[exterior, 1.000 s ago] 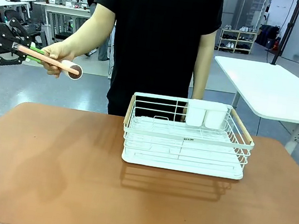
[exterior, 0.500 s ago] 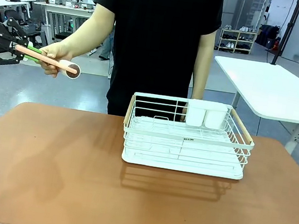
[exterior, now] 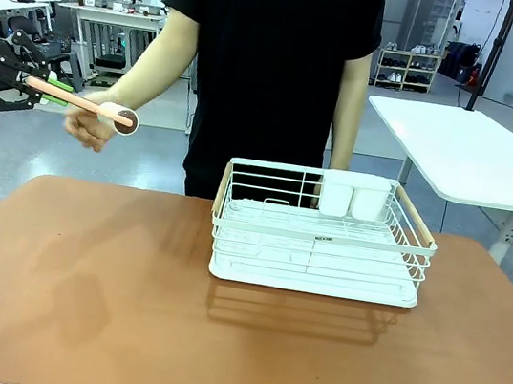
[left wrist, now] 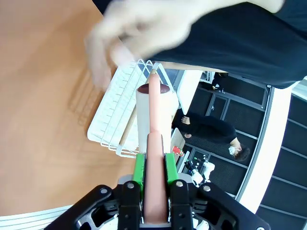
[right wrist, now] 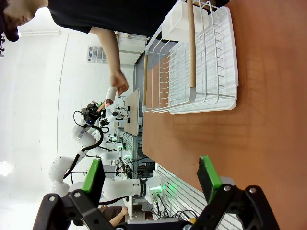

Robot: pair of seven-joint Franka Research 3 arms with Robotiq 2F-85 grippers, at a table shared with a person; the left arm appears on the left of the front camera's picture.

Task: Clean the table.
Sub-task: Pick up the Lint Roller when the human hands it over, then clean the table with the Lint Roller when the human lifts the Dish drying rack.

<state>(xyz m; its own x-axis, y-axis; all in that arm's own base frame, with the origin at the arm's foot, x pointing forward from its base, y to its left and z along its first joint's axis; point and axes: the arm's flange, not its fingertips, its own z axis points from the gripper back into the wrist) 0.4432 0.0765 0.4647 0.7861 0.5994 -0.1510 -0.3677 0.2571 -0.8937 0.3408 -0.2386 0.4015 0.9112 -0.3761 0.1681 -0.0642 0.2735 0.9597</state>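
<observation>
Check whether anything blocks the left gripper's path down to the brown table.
The person's hand hangs just under the head of the roller that the left gripper holds, right in that path. The dish rack stands on the table to the right, off it.

A grey floor [exterior: 9, 165] — white table [exterior: 475, 152] at right, shelving [exterior: 407, 70] beyond, workbenches [exterior: 108, 20] left.

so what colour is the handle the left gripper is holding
Salmon pink; the handle shows best in the left wrist view.

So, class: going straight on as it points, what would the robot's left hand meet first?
Probably the person's hand, close beside the roller that the left hand grips; depth is unclear.
</observation>
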